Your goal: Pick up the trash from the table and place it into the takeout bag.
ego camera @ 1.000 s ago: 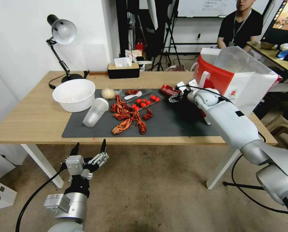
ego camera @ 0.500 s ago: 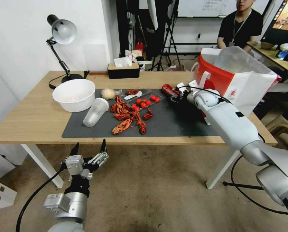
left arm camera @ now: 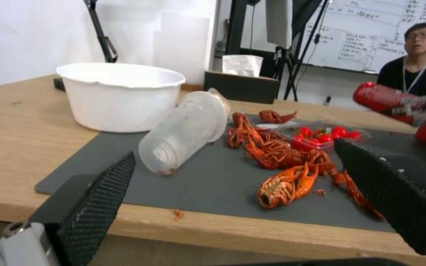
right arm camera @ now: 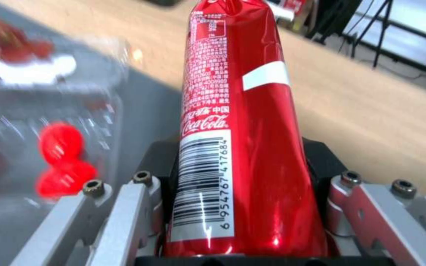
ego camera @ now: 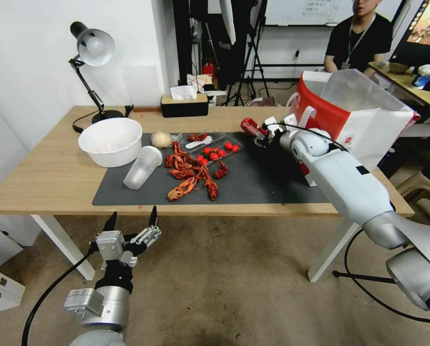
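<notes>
Head view: my right gripper is clamped on a red can, lifted off the dark mat and sticking out beyond the fingertips, away from the takeout bag.
Right wrist view: the red can runs lengthwise out between the jaws, dented at mid-body, barcode toward the camera; both jaws press its sides.
Left gripper: I have it parked just short of the table's near edge, higher than the table top, jaws spread wide with nothing between them.
Step in hand: I judge this as the carry, with one piece of trash gripped and raised but not yet over the bag.
Next move: I would need to swing the can back toward the arm's side and above the bag's open mouth, clearing the white handles and the plastic liner before letting go.
Trash left: ahead of the left jaws lie the crayfish shells, a clear cup on its side and a white bowl, with a clear tray of red tomatoes beyond the shells.
Surface: light-wood table, the mat covering its middle.
Room: a desk lamp and a tissue box at the far edge, tripods behind.
</notes>
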Robot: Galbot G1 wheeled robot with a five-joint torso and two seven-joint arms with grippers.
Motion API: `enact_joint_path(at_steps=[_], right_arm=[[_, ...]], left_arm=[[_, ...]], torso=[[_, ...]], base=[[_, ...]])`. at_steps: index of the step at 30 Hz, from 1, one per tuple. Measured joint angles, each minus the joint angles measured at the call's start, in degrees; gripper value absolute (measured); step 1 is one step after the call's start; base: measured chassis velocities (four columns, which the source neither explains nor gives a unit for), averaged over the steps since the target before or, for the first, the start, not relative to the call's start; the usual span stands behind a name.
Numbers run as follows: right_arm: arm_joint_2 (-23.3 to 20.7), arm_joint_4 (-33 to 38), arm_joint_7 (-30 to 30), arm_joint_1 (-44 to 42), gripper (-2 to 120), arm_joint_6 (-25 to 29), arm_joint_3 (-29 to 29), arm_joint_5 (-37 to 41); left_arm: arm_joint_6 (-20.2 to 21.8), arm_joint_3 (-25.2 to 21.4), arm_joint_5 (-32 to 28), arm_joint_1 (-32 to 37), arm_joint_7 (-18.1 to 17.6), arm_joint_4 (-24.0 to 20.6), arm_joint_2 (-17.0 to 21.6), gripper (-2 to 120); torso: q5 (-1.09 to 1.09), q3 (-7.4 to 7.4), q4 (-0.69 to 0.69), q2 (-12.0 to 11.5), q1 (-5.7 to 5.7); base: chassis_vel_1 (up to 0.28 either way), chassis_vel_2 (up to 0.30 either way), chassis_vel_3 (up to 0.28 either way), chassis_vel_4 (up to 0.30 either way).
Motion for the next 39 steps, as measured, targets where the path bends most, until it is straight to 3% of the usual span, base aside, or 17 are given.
enact_joint_path(at_steps=[2,13,23,31,39], right_arm=[[-0.99,5.10,2.90,-1.09,41,-2.37,0.98,1.59],[-3.19,19.23,12.89,-5.84,41,-10.50,3.15,8.52],[-7.42,33.15,16.01,-13.08,41,-10.86,5.76,11.28],[-11.47,46.05,23.55,-18.52,41,-10.77,14.76,13.58],[-15.31,48.19,30.56,-16.44,41,-10.75,20.64,18.62]], left_arm=[[0.00,-0.04,0.00,0.07,-0.03,-0.16,-0.02,100],[-0.04,-0.03,0.18,0.36,-0.08,-0.62,-0.17,100],[-0.42,-0.07,0.41,0.64,-0.12,-0.85,-0.63,100],[-0.60,-0.03,0.52,0.65,-0.17,-0.81,-0.69,100],[-0.60,0.30,0.76,0.63,-0.17,-0.74,-0.88,100]], torso=[[0.00,-0.01,0.00,0.00,-0.01],[0.00,-0.01,0.00,0.00,0.00],[0.00,-0.01,0.00,0.00,0.00],[0.01,-0.01,-0.01,0.00,-0.01],[0.01,0.00,-0.01,0.00,0.00]], base=[[0.000,0.000,0.000,0.000],[0.000,0.000,0.000,0.000],[0.000,0.000,0.000,0.000],[0.000,0.000,0.000,0.000],[0.000,0.000,0.000,0.000]])
